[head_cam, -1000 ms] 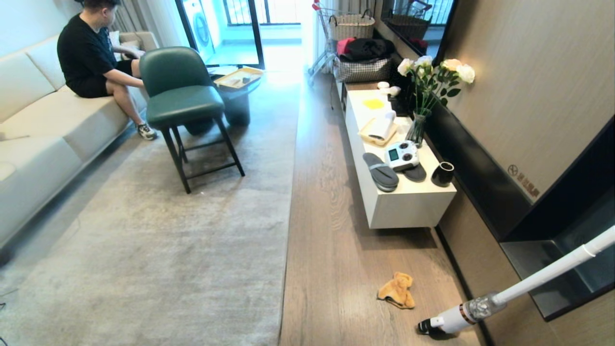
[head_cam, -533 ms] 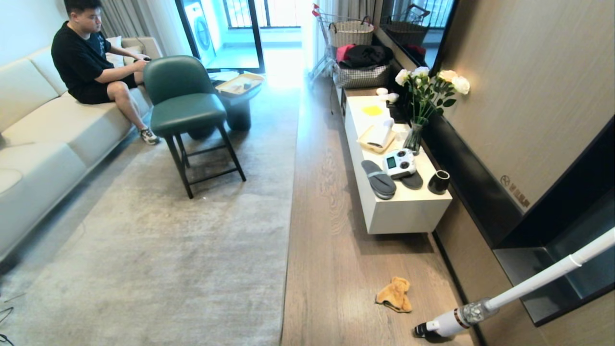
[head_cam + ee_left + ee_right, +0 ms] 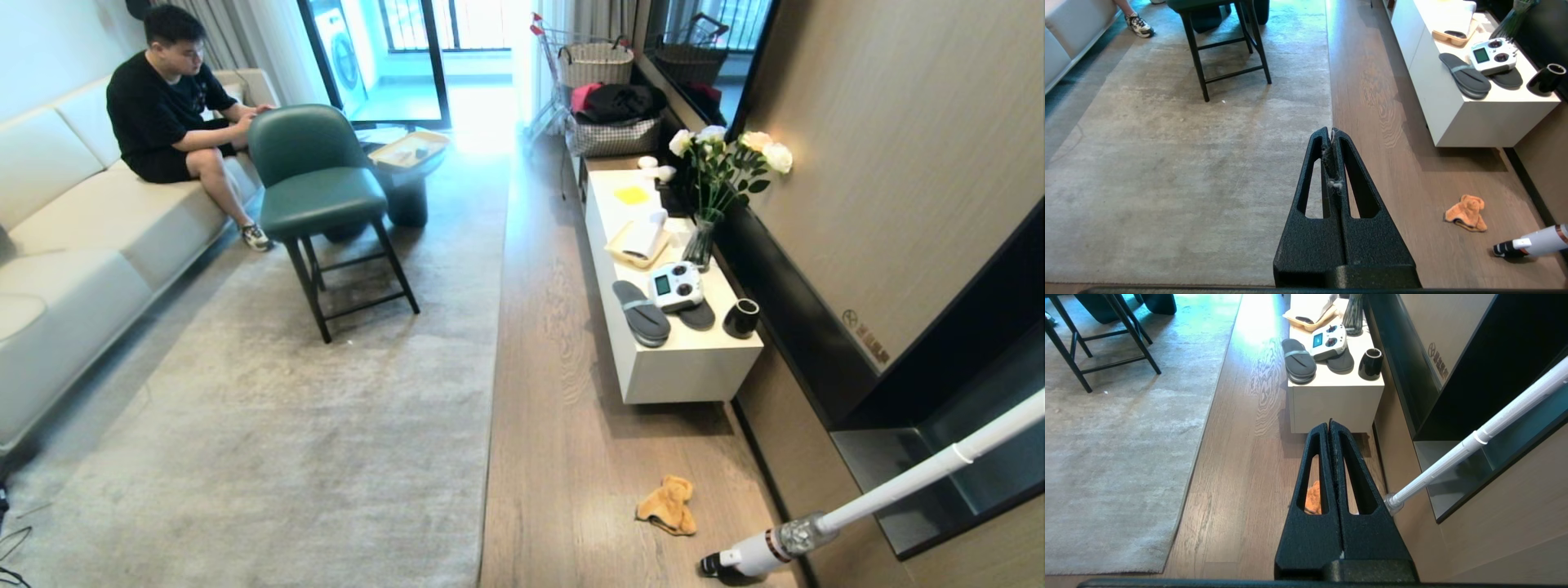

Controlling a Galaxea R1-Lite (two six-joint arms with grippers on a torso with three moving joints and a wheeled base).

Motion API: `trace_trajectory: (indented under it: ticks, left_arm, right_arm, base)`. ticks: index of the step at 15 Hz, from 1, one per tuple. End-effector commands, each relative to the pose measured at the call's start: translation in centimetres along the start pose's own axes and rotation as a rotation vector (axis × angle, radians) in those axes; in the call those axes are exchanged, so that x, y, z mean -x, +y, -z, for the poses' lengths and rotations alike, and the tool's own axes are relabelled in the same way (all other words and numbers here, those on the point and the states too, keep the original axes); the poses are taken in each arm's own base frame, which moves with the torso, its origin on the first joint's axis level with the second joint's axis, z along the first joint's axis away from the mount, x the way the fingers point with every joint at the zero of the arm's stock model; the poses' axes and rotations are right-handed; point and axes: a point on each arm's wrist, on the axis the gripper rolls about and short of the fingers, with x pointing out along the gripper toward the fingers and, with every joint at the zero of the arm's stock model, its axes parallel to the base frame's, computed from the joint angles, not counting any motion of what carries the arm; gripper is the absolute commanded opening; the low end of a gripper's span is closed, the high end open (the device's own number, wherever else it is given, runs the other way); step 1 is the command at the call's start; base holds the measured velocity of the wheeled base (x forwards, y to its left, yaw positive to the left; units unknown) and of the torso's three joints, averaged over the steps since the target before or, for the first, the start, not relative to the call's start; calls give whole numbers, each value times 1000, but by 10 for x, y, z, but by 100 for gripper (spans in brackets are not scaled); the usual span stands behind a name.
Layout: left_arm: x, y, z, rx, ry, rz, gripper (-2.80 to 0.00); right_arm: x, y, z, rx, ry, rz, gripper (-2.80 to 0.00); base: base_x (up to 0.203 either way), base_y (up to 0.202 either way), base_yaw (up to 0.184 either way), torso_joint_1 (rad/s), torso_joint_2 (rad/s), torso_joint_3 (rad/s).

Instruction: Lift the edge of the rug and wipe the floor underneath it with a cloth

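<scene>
The pale grey rug lies flat, its straight rug edge (image 3: pixel 491 408) running away from me down the room beside the brown plank floor (image 3: pixel 563 457). The orange plush cloth (image 3: pixel 667 505) lies crumpled on the planks near the right wall, apart from the rug. Neither gripper shows in the head view. My left gripper (image 3: pixel 1331 131) is shut and empty, hanging high over the rug edge (image 3: pixel 1329 81), with the cloth (image 3: pixel 1466 207) off to its side. My right gripper (image 3: pixel 1329 424) is shut and empty above the floor; the cloth (image 3: pixel 1313 497) shows through its finger slot.
A white low cabinet (image 3: pixel 686 376) with slippers, a remote and a vase stands against the right wall. A white stick vacuum (image 3: pixel 816 531) leans beside the cloth. A green chair (image 3: pixel 318 180) stands on the rug, and a person (image 3: pixel 163 106) sits on the sofa (image 3: pixel 73 245).
The whole head view has shifted slightly. Rug, cloth and vacuum lie as before. The person on the sofa has changed posture.
</scene>
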Motion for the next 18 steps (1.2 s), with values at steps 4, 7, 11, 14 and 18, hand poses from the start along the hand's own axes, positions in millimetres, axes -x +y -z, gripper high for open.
trace_trajectory:
  ticks: [4,7,11,14,18]
  left_arm:
    - [0,0,0,0,0,0,-280]
    - [0,0,0,0,0,0,-280]
    - [0,0,0,0,1,0,-280]
    - [0,0,0,0,0,0,-280]
    - [0,0,0,0,0,0,-280]
  right_arm:
    - [0,0,0,-2,2,0,-280]
    - [0,0,0,-10,2,0,-280]
    - [0,0,0,-10,2,0,-280]
    - [0,0,0,-10,2,0,-280]
    - [0,0,0,-10,2,0,-280]
  base:
    - [0,0,0,145,-323,-184]
    - [0,0,0,61,-128,-71]
    - [0,0,0,0,0,0]
    - [0,0,0,0,0,0]
    - [0,0,0,0,0,0]
